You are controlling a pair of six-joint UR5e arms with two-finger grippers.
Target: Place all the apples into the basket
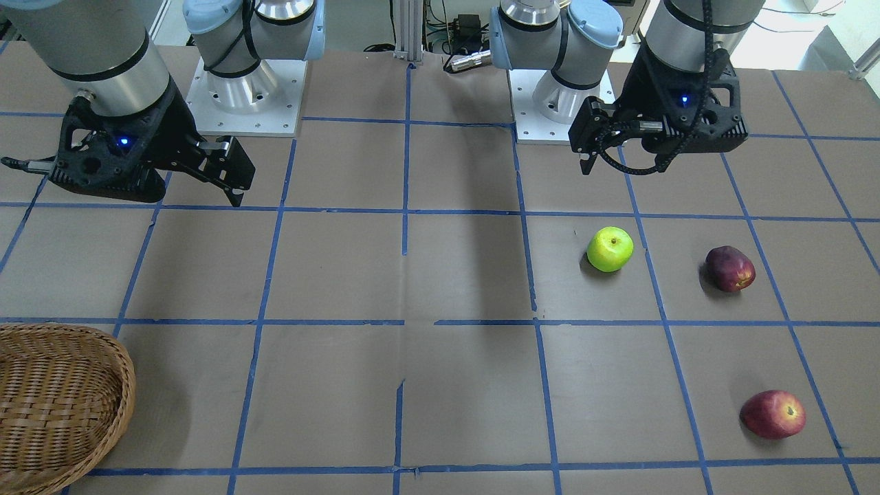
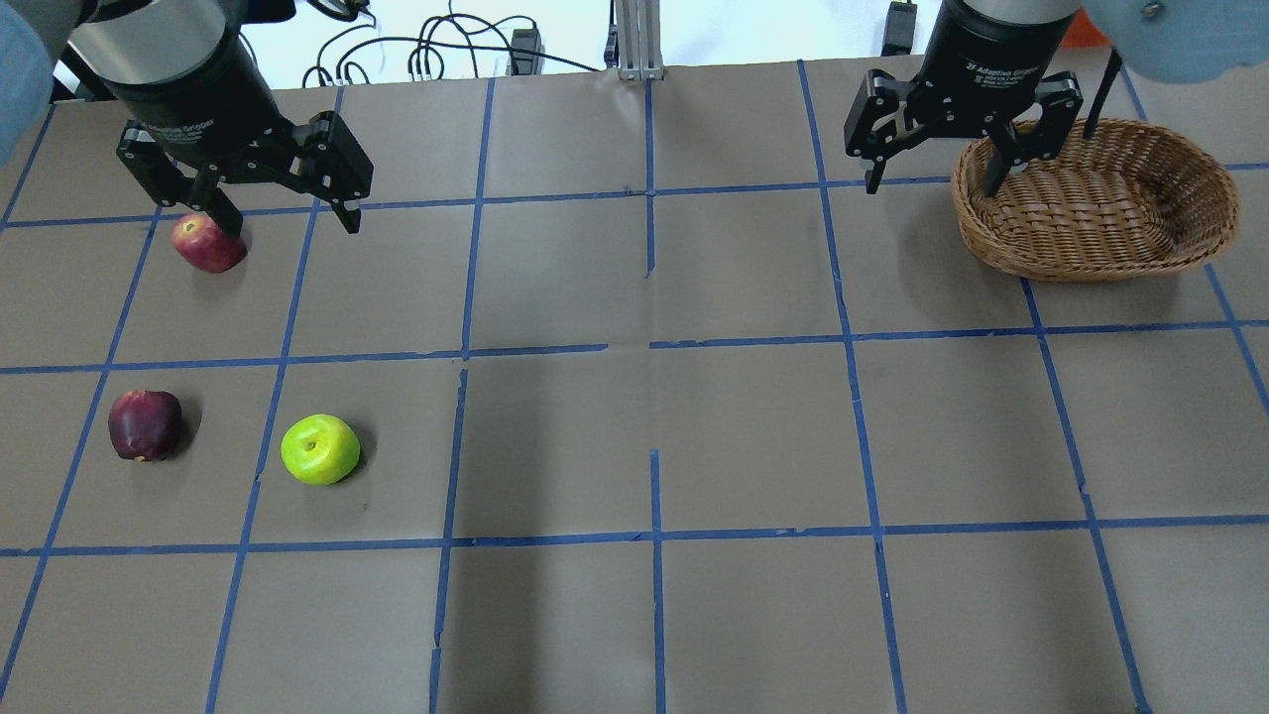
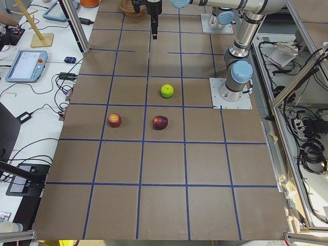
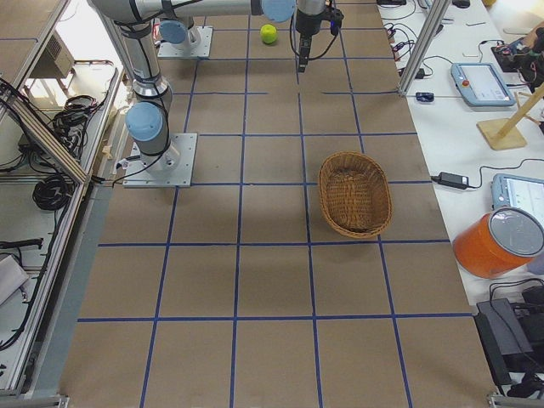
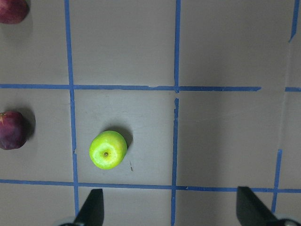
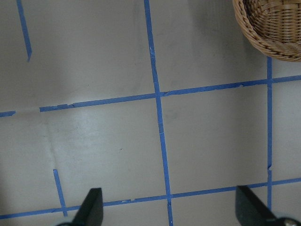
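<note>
- My left pincer [image 2: 292, 228] hangs wide apart with nothing in it, above the left end of the brown paper-covered worktop [image 2: 753, 436] with its blue tape grid. My right pincer [image 2: 932, 186] is spread and bare too, just beside the light-brown woven wicker basket [image 2: 1091, 243] near the far right corner.
- All three apples sit on the left end, none in the basket. The bright yellow-green apple [image 2: 319, 449] and the dark maroon apple [image 2: 145, 424] are side by side, and the lighter red apple [image 2: 208, 243] lies closer to the far edge.
- My biggest worry is that they're round and smooth. If one finger lands first and nudges an apple, it'll probably roll off toward the edge.
- The basket is at the opposite end, so it's a long carry or a hand-over. A weak pinch could drop the fruit midway.
- My right arm is parked next to the basket, so the two arms could crowd each other there.
- Letting go too high might bounce an apple out or shove the light basket.
- Hard to see: from overhead, one of my left fingers covers part of the lighter red apple. The front camera cuts the basket off. My left wrist camera only catches parts of the two red ones, and my right wrist camera shows just a corner of the basket.
- Both pincers sit well above the worktop.
</note>
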